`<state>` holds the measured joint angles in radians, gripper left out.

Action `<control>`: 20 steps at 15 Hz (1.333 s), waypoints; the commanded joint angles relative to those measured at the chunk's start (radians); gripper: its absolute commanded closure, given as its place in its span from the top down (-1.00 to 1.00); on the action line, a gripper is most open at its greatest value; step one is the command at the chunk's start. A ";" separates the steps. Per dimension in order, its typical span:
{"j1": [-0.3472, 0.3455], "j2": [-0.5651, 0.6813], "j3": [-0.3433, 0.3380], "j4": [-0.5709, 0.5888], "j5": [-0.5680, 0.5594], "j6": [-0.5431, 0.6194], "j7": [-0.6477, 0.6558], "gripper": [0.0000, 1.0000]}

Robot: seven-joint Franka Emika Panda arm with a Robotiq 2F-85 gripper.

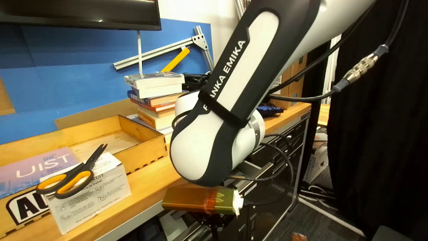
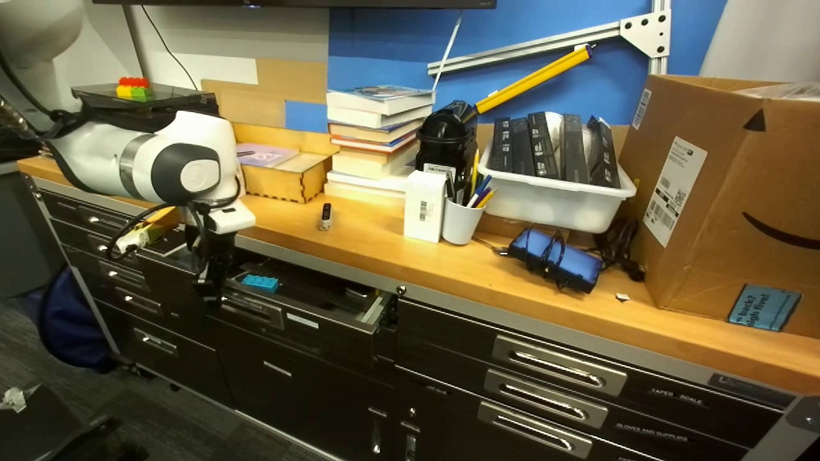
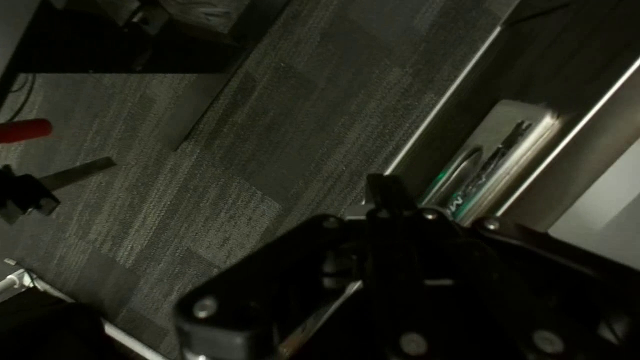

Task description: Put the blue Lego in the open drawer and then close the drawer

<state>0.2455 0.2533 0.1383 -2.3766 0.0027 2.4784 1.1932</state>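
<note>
Wrist view — gripper point(image 3: 386, 191) tips tog.; ext. view — blue Lego point(image 2: 260, 283) in open drawer point(image 2: 339, 334)

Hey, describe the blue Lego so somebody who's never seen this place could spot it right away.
Find the long wooden-topped workbench; beneath its top, one wide, dark drawer stands open. Inside lies the blue Lego, a small rectangular brick with studs on top, the only bright cyan thing showing against that dark interior.

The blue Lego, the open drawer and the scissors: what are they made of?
The blue Lego looks like hard plastic: bright, even color, bumpy top. The drawer seems dark-painted metal, with glinting silvery edges. The scissors probably have chunky yellow-and-black plastic handles; their thin dark blades could be coated metal.
</note>
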 commanded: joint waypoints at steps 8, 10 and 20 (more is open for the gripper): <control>0.295 0.057 -0.287 -0.082 -0.373 0.562 0.655 -1.00; 0.441 0.054 -0.460 -0.104 -0.509 0.665 0.803 -1.00; 0.888 0.077 -0.885 -0.094 -0.833 0.640 1.129 0.44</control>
<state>1.0449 0.3225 -0.6658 -2.4681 -0.7790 3.1088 2.2451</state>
